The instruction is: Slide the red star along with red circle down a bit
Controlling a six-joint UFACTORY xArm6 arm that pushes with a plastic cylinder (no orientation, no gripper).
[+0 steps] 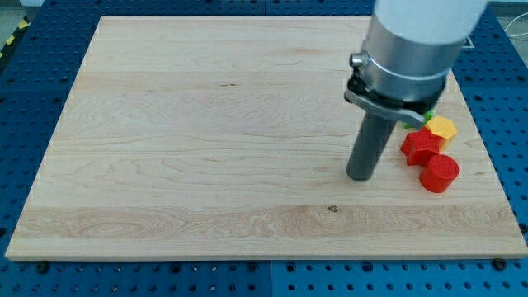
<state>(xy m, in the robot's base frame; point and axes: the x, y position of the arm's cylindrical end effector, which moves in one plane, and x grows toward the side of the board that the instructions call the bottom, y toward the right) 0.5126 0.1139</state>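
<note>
The red star (420,146) lies near the board's right edge. The red circle (440,173) touches it at its lower right. My tip (360,176) rests on the board to the left of both, about a block's width from the star and level with the circle. A yellow block (443,127) sits just above the star. A green block (428,116) peeks out above it, mostly hidden by the arm.
The wooden board (206,140) lies on a blue perforated table (25,74). The arm's grey body (412,49) covers the upper right of the board. The board's right edge (487,157) runs close beside the blocks.
</note>
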